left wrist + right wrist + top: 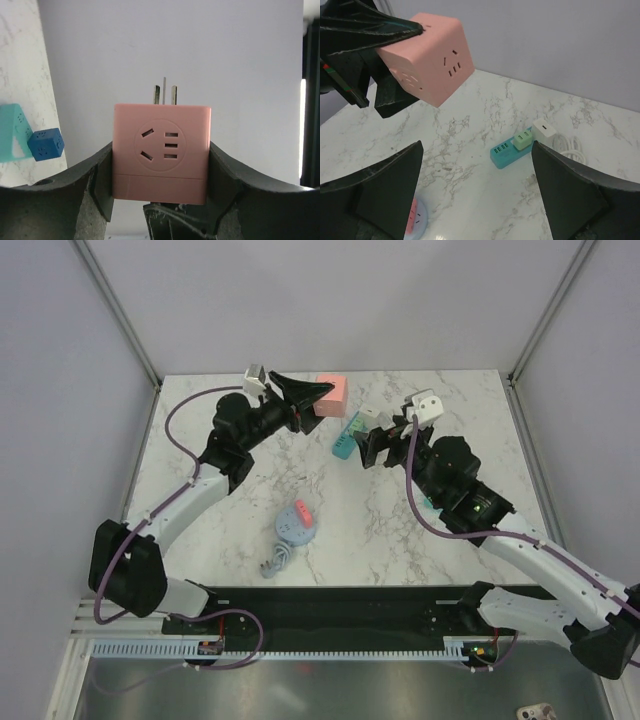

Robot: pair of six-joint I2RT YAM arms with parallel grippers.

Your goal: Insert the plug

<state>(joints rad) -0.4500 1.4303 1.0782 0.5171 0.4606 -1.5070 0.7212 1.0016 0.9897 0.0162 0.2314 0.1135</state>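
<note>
My left gripper is shut on a pink cube plug and holds it in the air over the table's far middle. In the left wrist view the cube sits squeezed between both fingers, its metal prongs pointing away and a socket face toward the camera. The right wrist view shows the same cube at upper left. A round blue socket hub with a red part lies at the table's near middle. My right gripper is open and empty, above the table.
A teal power strip with a green adapter lies below my right gripper, next to a white charger and a white cable. The hub's grey cable trails toward me. A small blue cube sits beside a teal block.
</note>
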